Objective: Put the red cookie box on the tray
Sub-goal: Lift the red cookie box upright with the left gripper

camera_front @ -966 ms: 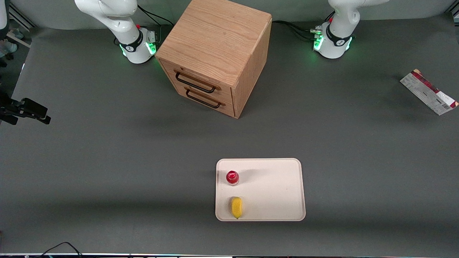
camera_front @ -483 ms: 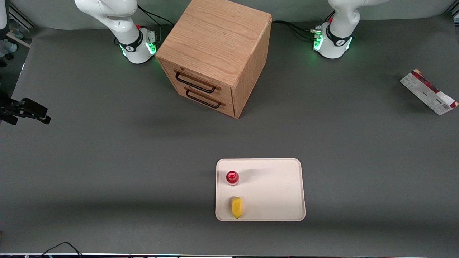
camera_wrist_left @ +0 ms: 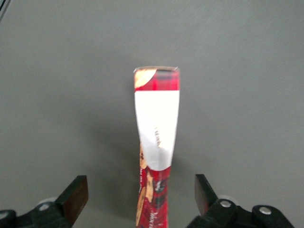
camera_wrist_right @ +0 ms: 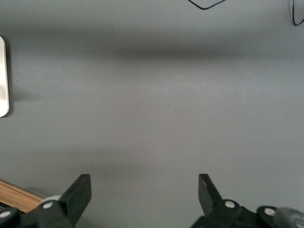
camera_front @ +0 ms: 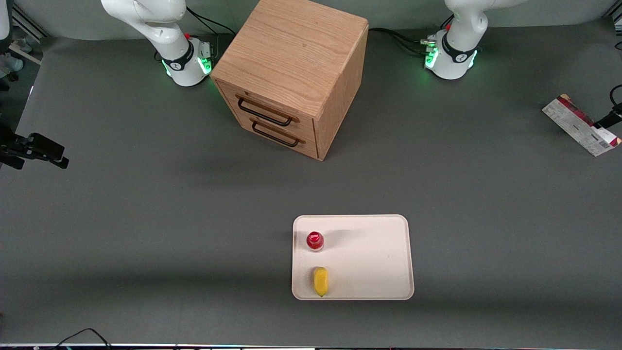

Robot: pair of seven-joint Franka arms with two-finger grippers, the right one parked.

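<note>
Gripper (camera_wrist_left: 141,197) spread wide above red cookie box (camera_wrist_left: 156,142), box on grey table (camera_front: 146,204); tray (camera_front: 379,262) well apart.

Red cookie box (camera_front: 580,125) on table (camera_front: 146,204) at working arm's end, beneath the spread-fingered hand (camera_wrist_left: 141,199); tray (camera_front: 379,257) well apart.

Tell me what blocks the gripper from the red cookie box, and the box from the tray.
Nothing visible. The open gripper hangs above the red cookie box, fingers either side. Bare table lies between box and tray; its bottle and yellow item leave room.
</note>
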